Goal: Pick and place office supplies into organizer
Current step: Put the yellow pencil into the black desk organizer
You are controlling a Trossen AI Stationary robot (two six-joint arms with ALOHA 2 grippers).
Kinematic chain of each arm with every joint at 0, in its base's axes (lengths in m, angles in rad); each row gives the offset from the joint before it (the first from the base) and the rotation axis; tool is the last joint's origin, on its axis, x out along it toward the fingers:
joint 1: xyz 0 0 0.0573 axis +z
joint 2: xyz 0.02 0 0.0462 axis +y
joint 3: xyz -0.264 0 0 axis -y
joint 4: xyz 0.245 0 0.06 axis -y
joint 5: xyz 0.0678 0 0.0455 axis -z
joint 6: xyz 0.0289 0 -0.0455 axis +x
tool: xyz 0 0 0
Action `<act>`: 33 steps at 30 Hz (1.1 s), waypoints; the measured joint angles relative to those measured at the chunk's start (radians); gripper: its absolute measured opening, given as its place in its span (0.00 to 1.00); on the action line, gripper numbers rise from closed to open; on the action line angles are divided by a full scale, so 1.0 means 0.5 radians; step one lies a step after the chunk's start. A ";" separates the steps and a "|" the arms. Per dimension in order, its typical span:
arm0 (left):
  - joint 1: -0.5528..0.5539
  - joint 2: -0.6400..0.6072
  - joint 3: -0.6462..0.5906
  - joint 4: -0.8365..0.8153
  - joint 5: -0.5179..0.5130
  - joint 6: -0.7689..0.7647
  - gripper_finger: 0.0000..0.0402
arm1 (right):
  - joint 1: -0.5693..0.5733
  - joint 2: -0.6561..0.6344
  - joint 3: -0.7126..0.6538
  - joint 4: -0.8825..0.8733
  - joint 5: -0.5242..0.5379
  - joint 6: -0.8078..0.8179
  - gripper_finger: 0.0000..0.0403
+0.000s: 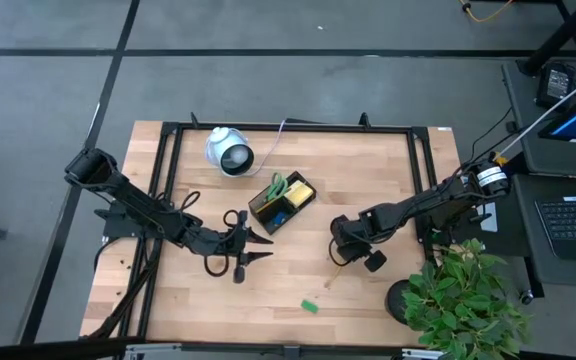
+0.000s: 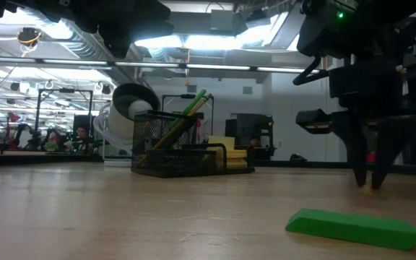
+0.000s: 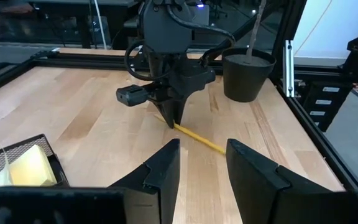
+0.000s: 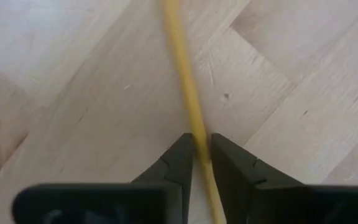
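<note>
Right gripper [image 4: 201, 152]: down at the wooden surface [image 1: 368, 180], right of centre, jaws closing around the thin yellow wooden pencil [image 4: 188, 93], which lies flat on the wood and runs between them.
Left gripper [image 3: 201, 163]: low at the left, jaws released, holding nothing.
Black mesh organizer [image 1: 281, 203]: mid-surface, well apart from the pencil.
Small flat green block [image 1: 310, 305]: near the front edge.

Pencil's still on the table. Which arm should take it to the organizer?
The right. Its gripper is already down on the pencil, jaws closing around it near one end. The left gripper hangs open beside the organizer, holding nothing, farther from the pencil.
</note>
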 joint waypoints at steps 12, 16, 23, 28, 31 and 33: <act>0.000 0.000 0.000 0.000 0.001 -0.002 0.31 | 0.001 0.008 0.027 -0.017 0.017 0.137 0.09; 0.000 0.000 0.000 0.000 0.000 -0.001 0.31 | 0.004 0.015 0.097 -0.067 0.037 0.228 0.09; 0.000 0.000 -0.001 0.014 0.000 0.000 0.31 | 0.004 0.022 0.231 -0.177 0.048 0.263 0.08; 0.000 -0.003 -0.001 0.015 0.000 0.000 0.31 | 0.002 0.020 0.329 -0.234 0.028 0.271 0.07; 0.000 -0.003 -0.001 0.020 0.000 0.000 0.31 | 0.002 0.019 0.383 -0.250 0.027 0.272 0.08; 0.000 -0.003 -0.001 0.030 0.000 0.000 0.31 | 0.002 0.019 0.429 -0.276 0.027 0.272 0.08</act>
